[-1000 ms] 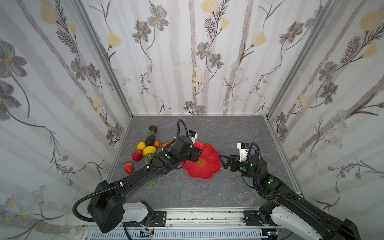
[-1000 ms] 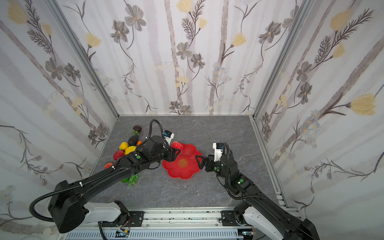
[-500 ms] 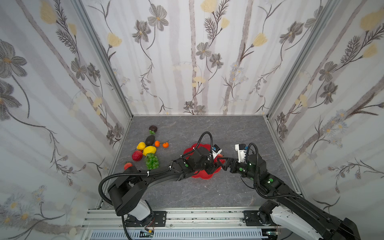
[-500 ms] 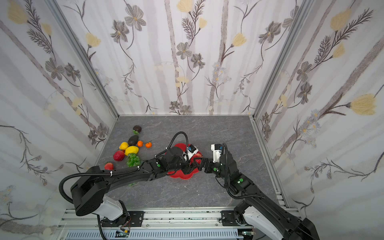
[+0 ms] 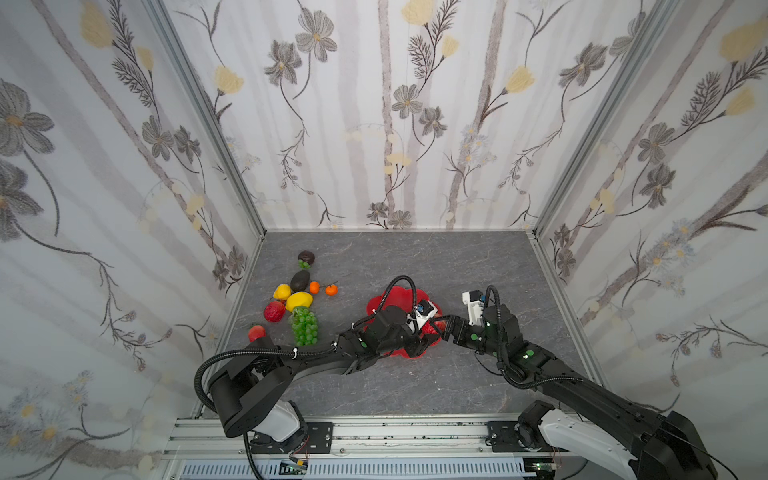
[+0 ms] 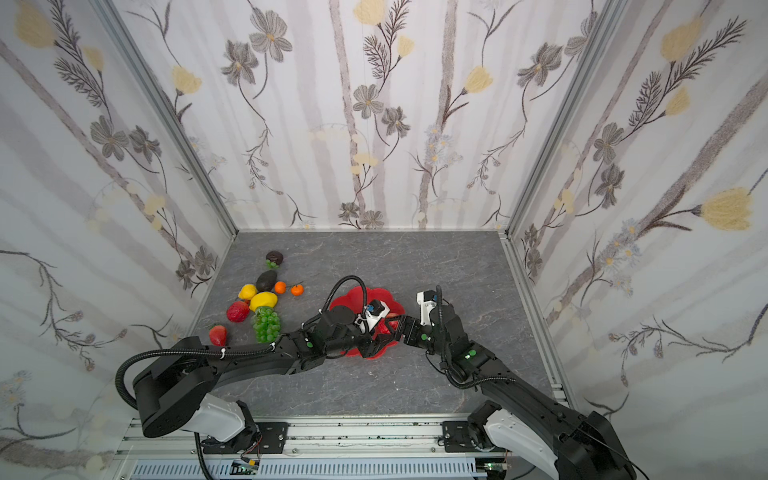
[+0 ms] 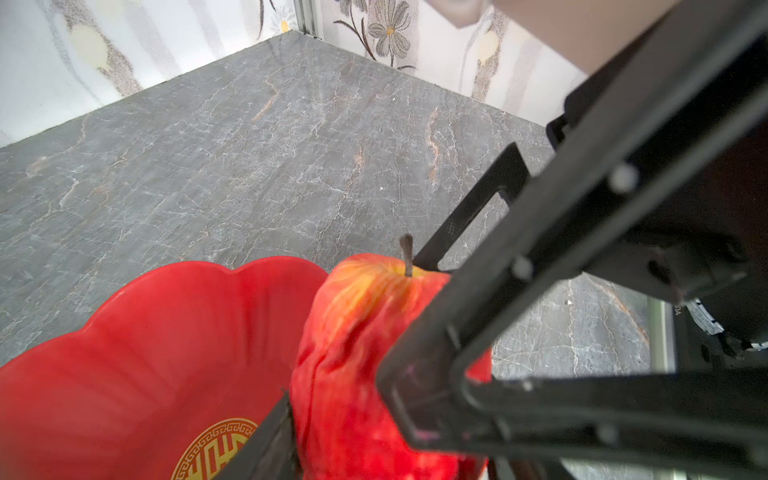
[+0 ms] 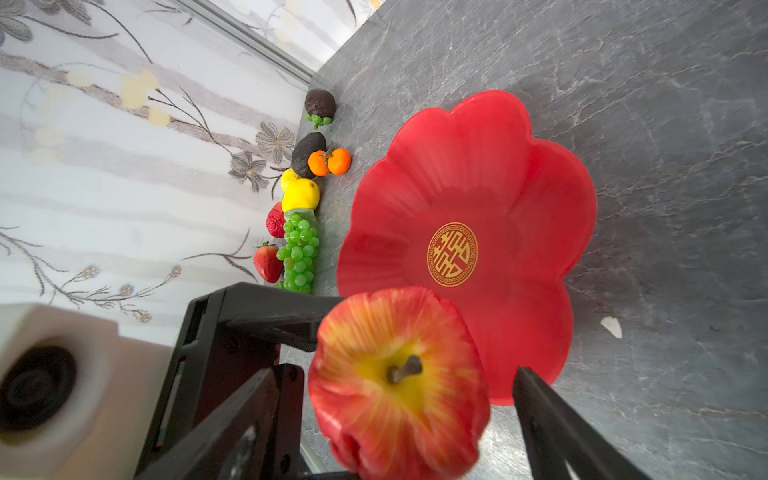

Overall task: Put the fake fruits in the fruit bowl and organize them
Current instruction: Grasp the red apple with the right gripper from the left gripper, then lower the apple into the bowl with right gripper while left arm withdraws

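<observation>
Standing at the rail end. Left arm point(image 5: 316, 361) and right arm point(image 5: 582, 390), both black, reach away from me over the grey desk point(image 5: 415, 386) and meet near its middle. Left pincer point(image 5: 429, 332) clamps a red apple point(image 8: 395, 386); skin dented under the grip, stem pointing toward the right arm. Right pincer point(image 5: 444, 326) straddles the same apple, jaws apart, gap showing on one side. Apple hangs at the right-hand edge of the fruit bowl point(image 8: 478, 166); contact with the rim, cannot tell. Left of the bowl, well apart, along the wall point(image 5: 166, 249): strawberry point(image 5: 256, 332), green grape bunch point(image 5: 304, 328), a red fruit point(image 5: 274, 311), lemon point(image 5: 299, 300), yellow pear point(image 5: 282, 291), avocado point(image 5: 300, 280), two tangerines point(image 5: 314, 286) just beside it. Farthest back, a dark fruit point(image 5: 306, 256).
</observation>
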You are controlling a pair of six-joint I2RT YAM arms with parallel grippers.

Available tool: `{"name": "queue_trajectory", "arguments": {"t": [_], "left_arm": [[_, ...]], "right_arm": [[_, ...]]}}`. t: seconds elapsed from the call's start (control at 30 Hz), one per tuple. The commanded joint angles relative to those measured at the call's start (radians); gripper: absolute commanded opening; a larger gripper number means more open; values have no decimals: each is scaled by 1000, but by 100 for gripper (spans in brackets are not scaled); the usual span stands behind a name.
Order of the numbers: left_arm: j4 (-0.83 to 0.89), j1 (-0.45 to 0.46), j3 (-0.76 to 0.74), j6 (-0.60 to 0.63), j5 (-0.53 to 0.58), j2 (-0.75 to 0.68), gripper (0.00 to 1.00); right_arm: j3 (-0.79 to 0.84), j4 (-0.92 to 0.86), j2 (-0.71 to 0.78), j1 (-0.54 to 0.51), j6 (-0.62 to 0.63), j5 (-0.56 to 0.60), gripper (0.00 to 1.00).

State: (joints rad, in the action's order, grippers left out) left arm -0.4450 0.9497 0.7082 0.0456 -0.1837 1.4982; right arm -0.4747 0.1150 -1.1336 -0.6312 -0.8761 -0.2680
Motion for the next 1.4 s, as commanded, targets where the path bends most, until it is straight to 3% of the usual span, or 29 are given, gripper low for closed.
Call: {"name": "queue_trajectory", "arguments": {"t": [0.0, 0.17, 0.4, 0.63, 0.7, 0.77, 0.83, 0.97, 1.17, 1.37], "left_arm": [[-92, 1, -11, 6, -12, -2, 49], [-119, 2, -35, 1, -13, -13, 50], [-128, 3, -59, 2, -7, -40, 53], [-17, 1, -61, -25, 9, -122, 73], [-16, 1, -101, -67, 66, -193, 84], [18, 1, -127, -151, 192, -285, 93], [138, -7, -123, -253, 312, -381, 94], [241, -10, -213, -423, 447, -586, 96], [477, -41, -327, -561, 577, -908, 99], [682, -122, -381, -600, 624, -1173, 100]], "right_arm": [[-2, 87, -20, -6, -44, -37, 84], [-3, 121, -34, -18, -52, -50, 67], [-10, 132, -40, -30, -54, -39, 51], [-67, 53, -48, -49, 12, 55, 48], [-104, -1, -58, -59, 65, 127, 48], [-142, -41, -89, -62, 103, 181, 49], [-189, -77, -133, -70, 136, 234, 49], [-261, -74, -249, -101, 186, 316, 48], [-440, -113, -473, -174, 273, 474, 47], [-582, -165, -685, -236, 301, 637, 46]]}}
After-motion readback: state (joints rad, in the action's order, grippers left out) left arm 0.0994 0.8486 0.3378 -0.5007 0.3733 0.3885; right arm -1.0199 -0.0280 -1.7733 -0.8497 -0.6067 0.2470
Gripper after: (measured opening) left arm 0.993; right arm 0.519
